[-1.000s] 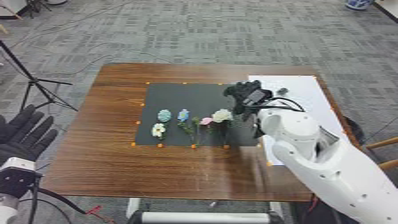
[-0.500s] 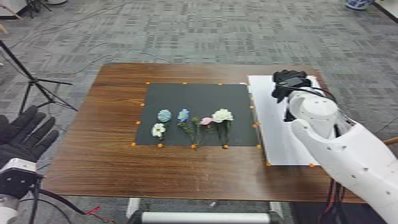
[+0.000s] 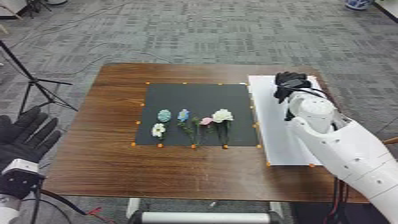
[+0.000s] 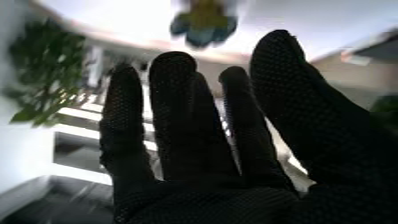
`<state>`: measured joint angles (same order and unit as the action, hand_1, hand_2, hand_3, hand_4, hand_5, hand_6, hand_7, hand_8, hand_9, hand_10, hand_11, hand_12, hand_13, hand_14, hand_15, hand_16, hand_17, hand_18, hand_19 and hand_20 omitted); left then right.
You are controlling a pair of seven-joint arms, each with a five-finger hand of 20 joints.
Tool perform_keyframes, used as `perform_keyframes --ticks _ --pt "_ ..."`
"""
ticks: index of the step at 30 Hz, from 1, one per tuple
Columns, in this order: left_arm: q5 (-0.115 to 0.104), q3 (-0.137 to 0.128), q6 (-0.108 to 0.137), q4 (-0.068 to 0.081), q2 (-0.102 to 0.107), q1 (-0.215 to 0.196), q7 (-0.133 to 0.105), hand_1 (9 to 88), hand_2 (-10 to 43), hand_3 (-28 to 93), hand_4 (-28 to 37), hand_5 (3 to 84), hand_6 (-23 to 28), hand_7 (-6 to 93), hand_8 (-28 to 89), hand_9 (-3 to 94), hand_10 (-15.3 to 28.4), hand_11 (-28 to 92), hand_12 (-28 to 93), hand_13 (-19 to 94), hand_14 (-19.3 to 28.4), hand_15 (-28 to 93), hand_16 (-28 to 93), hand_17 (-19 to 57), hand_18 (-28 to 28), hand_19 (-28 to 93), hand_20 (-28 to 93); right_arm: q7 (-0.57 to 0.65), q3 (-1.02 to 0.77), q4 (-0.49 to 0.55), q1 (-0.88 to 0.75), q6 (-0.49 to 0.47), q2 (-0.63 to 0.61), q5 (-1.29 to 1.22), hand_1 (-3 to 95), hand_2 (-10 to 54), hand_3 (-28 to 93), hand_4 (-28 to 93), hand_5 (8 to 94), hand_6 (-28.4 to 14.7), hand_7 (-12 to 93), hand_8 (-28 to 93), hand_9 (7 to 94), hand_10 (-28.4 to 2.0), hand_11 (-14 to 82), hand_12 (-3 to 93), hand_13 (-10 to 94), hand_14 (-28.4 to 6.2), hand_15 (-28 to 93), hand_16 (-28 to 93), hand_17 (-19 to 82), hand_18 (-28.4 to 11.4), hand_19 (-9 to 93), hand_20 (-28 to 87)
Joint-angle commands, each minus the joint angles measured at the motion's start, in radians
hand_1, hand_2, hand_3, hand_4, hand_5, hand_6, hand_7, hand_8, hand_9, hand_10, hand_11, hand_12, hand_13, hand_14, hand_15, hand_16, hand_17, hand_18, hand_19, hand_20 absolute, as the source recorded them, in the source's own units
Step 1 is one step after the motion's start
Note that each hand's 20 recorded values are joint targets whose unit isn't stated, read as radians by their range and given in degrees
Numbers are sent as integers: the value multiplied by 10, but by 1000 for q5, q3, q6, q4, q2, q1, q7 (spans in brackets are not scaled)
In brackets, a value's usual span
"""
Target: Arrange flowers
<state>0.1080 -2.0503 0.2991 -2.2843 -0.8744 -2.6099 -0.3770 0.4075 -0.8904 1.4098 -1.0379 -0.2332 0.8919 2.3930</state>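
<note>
Head view: the right hand [image 3: 290, 83], fingers straight and apparently empty, near the far right corner of the desk [image 3: 111, 170], should stay low and close on the flower on the white sheet.

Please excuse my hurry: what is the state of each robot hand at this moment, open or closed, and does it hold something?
Left hand: open, holding nothing.
Right hand: open, fingers straight, holding nothing.
</note>
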Motion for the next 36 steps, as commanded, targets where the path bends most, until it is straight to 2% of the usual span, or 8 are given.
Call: perform_keyframes --ticks 1,5,12,14,20,24,26,36 --pt "-15 14 16 -7 6 -10 -32 254 153 690 -283 375 72 120 -70 310 117 141 142 234 132 235 -2 -36 115 164 128 -12 31 -57 41 85 9 25 523 -95 754 -283 473 -29 151 -128 439 -128 139 117 530 -106 675 315 242 -229 722 363" --pt "-19 18 18 -7 8 -11 -34 254 155 690 -283 377 73 123 -72 312 117 144 141 236 132 240 -3 -36 115 164 128 32 66 -84 60 99 14 12 536 -95 743 -283 473 -26 157 -128 440 -126 139 117 536 -98 664 330 245 -226 722 364" --pt "-7 18 8 -3 9 -5 -24 254 156 690 -283 378 73 124 -72 313 117 146 140 236 132 245 -8 -35 115 164 128 77 93 -100 62 84 15 -19 579 -95 690 -283 557 -7 171 -135 560 -109 160 132 584 -78 612 368 268 -232 734 372" --pt "-23 15 10 -6 23 -19 -41 254 156 690 -283 378 73 124 -73 313 117 146 140 236 132 245 -9 -35 115 164 127 77 95 -100 58 92 15 -14 590 -95 678 -283 575 -2 173 -135 582 -96 166 136 594 -72 597 381 271 -231 734 373" --pt "-11 9 12 -3 4 -3 -27 255 155 689 -283 377 73 123 -72 313 117 147 139 236 131 243 -9 -35 115 165 127 84 122 -112 63 108 16 -23 599 -95 667 -283 619 9 187 -139 656 -96 182 154 616 -68 585 412 280 -230 742 381" --pt "-20 -1 22 -6 10 -7 -29 255 156 689 -283 377 73 123 -72 313 118 146 138 236 132 244 -8 -35 115 166 128 91 129 -113 48 154 11 -29 616 -95 646 -283 653 13 201 -118 771 -69 98 345 642 -69 599 434 291 -229 746 395" --pt "-21 -6 22 -7 6 -11 -29 256 156 687 -283 378 74 123 -72 313 118 147 138 237 132 243 -9 -35 115 167 128 95 128 -104 40 169 6 -29 623 -95 645 -283 682 12 219 -40 801 -63 122 402 653 -69 606 449 295 -227 747 401" --pt "-23 -18 19 -13 -3 -30 -36 255 158 688 -283 377 74 124 -73 312 121 148 137 236 132 245 -10 -35 115 167 127 96 17 167 -111 220 -98 -35 640 -95 671 -282 702 12 273 -9 825 -61 182 494 678 -75 649 464 311 -230 761 413"
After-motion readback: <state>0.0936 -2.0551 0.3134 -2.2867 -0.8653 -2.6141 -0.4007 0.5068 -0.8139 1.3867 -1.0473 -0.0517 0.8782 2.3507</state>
